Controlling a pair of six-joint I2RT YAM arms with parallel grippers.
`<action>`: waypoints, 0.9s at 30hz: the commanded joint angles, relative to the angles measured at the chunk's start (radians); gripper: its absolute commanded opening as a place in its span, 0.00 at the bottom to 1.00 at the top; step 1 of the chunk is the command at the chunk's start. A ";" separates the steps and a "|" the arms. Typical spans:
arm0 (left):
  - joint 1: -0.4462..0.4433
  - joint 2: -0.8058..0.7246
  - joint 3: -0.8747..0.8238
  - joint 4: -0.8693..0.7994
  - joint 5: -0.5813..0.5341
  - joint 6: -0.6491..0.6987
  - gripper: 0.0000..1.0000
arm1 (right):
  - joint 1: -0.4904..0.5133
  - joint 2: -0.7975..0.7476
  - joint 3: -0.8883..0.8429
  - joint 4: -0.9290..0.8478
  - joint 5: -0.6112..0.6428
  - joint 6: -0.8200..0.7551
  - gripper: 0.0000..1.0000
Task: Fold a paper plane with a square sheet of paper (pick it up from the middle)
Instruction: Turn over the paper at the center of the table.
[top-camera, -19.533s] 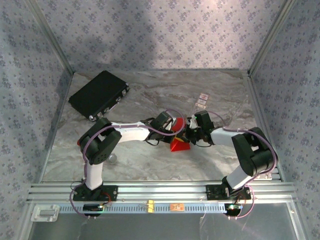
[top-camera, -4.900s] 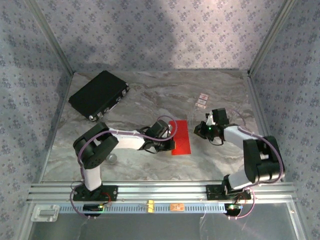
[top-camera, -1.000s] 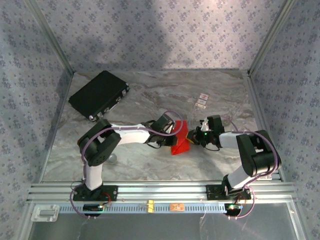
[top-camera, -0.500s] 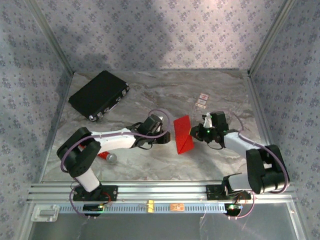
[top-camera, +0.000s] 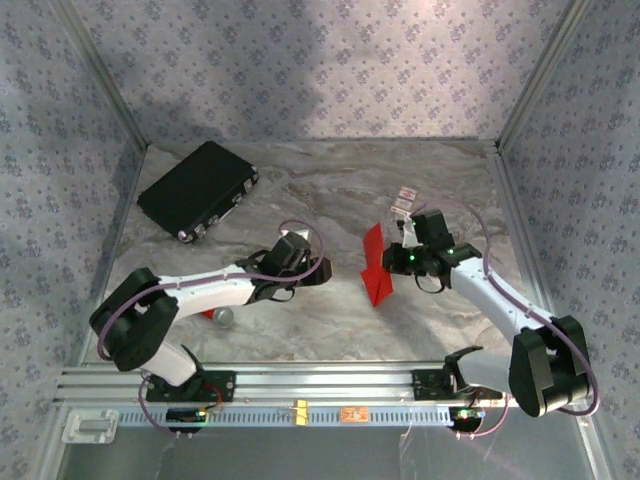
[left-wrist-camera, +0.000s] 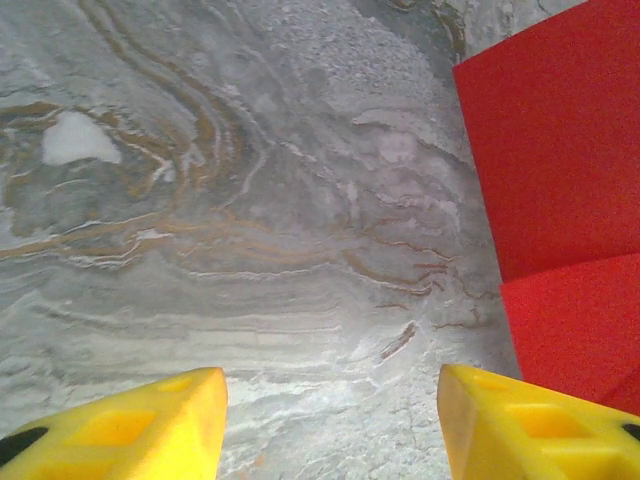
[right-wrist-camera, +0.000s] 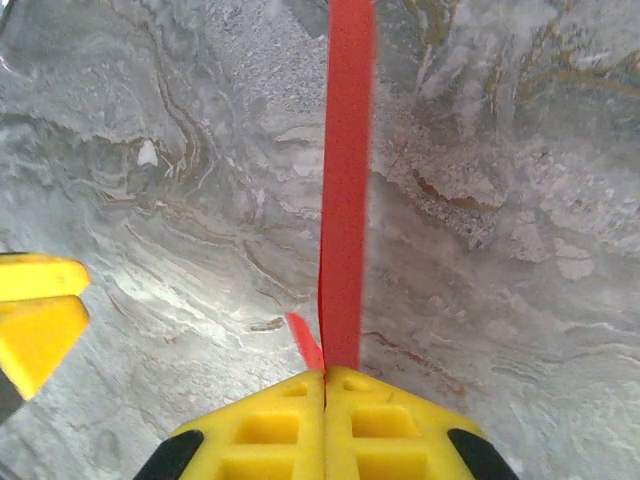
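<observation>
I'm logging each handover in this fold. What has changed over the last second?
The left arm came away from the red sheet: its jaws opened and it drew back leftward. The right arm, jaws shut on the sheet's edge, raised it, so it now stands on edge a little further right. The black case and the small cards stayed put.
</observation>
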 joint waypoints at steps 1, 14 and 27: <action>0.017 -0.068 -0.021 0.031 -0.036 -0.028 0.59 | 0.050 -0.015 0.080 -0.179 0.186 -0.068 0.06; 0.042 -0.162 -0.059 0.003 -0.076 -0.042 0.65 | 0.211 0.040 0.227 -0.387 0.580 -0.102 0.05; 0.052 -0.232 -0.095 -0.036 -0.132 -0.062 0.66 | 0.393 0.223 0.312 -0.544 1.013 0.048 0.00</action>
